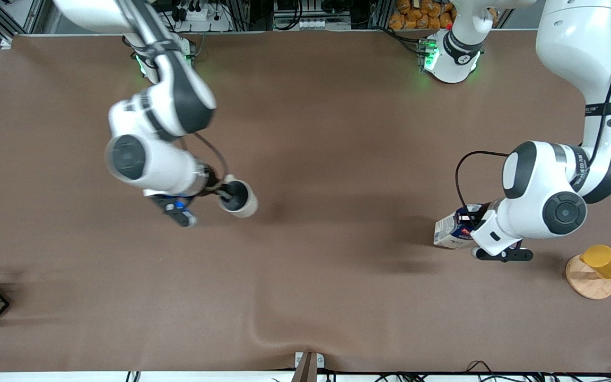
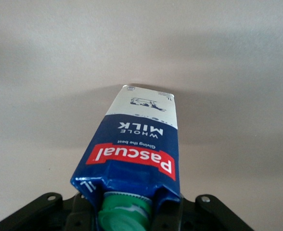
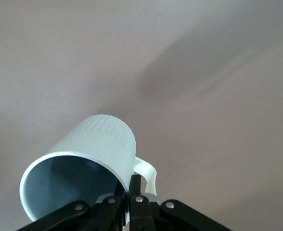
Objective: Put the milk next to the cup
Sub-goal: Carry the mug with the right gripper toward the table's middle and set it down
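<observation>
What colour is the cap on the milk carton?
Green. The cap on the milk shows best in the left wrist view.

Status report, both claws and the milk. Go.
Left claw shut on milk. Right claw shut on cup, lifted. Nothing between them.

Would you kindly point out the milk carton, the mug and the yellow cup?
milk carton (image 2: 132, 144), left wrist view, blue front panel.
mug (image 3: 105, 139), right wrist view, ribbed outer wall.
yellow cup (image 1: 605, 261), front view, its side.
</observation>
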{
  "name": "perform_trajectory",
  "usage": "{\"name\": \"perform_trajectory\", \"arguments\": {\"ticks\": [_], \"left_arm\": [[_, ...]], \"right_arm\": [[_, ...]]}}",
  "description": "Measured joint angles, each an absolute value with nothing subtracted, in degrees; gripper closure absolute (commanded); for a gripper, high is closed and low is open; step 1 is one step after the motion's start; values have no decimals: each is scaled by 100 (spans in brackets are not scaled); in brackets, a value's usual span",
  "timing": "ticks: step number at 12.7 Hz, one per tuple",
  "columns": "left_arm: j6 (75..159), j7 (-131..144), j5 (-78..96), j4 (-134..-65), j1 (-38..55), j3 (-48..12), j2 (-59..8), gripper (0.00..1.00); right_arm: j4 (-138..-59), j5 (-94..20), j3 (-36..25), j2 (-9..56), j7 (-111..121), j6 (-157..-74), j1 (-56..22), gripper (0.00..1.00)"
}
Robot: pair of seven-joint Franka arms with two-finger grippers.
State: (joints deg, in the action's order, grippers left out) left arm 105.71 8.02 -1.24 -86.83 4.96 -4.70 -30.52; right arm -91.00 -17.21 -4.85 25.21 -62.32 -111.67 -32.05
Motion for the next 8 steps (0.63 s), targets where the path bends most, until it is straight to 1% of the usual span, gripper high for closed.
{"name": "perform_trajectory", "arguments": {"ticks": [3,6,8], "left_arm": [[10571,803,-124,-8653,519,-485,-3049,100],[10571,804,-124,-8650,520,-486,-3049,100],[10571,804,-124,-8650,522,-488,-3049,100]], "right_arm": [[-8981,-1721,-486,3162,-7287,-12076,-3924,100],[-8664,-1721,-493,3770,-7721,-12432,-4270,100],[-8587,-1721,-497,3986,-7833,-12655,-4367,100]]}}
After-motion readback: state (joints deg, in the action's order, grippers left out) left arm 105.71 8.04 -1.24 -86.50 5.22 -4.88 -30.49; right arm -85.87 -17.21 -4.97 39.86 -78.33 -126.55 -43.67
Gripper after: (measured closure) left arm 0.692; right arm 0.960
